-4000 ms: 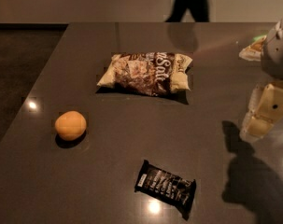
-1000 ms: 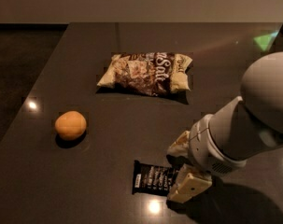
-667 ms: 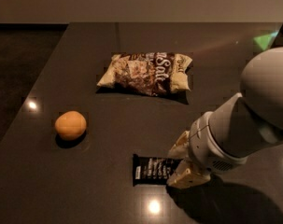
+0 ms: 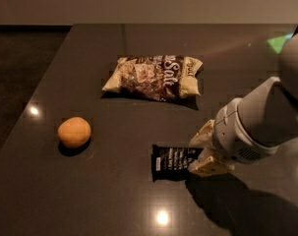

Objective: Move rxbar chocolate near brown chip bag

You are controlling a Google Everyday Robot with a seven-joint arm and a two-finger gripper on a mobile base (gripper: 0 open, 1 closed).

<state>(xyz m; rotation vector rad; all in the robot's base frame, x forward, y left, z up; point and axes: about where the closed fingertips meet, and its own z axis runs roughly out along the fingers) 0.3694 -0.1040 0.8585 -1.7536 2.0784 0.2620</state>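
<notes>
Nearest on the dark counter (image 4: 89, 205), right of centre, lies the rxbar chocolate (image 4: 170, 161), flat, its white lettering up. The pincer (image 4: 197, 154) sits low at the bar's right end, closed on it, with the pale arm reaching in from the right. The pincer is clamped on the wrapper.

To the left and a little farther off rests an orange (image 4: 74, 132), well apart from the bar. Farther again, about mid-counter, lies the brown chip bag (image 4: 153, 77), crumpled and flat, a strip of bare counter between it and the bar.

The step in hand looks like the grasp of the bar. Now that the hold is sure, the next move calls for a small lift and a short carry away from the near edge and slightly right. The bar should be set down just beside the bag's near edge, without pressing on the bag.
</notes>
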